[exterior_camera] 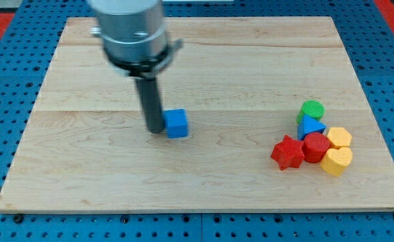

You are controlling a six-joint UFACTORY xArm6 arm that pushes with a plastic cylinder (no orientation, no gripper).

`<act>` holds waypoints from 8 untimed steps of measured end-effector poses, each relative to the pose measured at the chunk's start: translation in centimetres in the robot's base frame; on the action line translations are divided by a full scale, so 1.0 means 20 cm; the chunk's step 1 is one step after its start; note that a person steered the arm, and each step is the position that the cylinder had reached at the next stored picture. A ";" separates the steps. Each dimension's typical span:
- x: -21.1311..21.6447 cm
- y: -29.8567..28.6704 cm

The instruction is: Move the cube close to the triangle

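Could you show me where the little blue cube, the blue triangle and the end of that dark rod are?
small blue cube [177,124], camera view, centre of its front face.
blue triangle block [310,126], camera view, middle of its top face.
my tip [155,129], camera view, rod's very end, touching the cube's left side.

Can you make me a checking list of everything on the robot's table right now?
Surface: wooden board, lying flat.
Job's things: blue cube near the board's middle; blue triangle far off at the view's right.
Clutter: green block, red star, red block, yellow block and yellow heart, all bunched around the triangle.
Grippers: none; my tip sits right against the cube on the side toward the view's left.
Cables: nothing seen.
Surroundings: blue pegboard around the board; a red patch at the view's top left.
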State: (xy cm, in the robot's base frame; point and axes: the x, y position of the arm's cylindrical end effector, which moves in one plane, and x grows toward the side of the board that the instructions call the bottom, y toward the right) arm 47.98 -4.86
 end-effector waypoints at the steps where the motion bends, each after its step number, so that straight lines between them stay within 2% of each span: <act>1: -0.02 0.38; 2: -0.03 0.73; 3: -0.06 0.56; 4: -0.15 0.63; 5: -0.33 0.60; 7: -0.42 -0.37; 8: -0.73 -0.63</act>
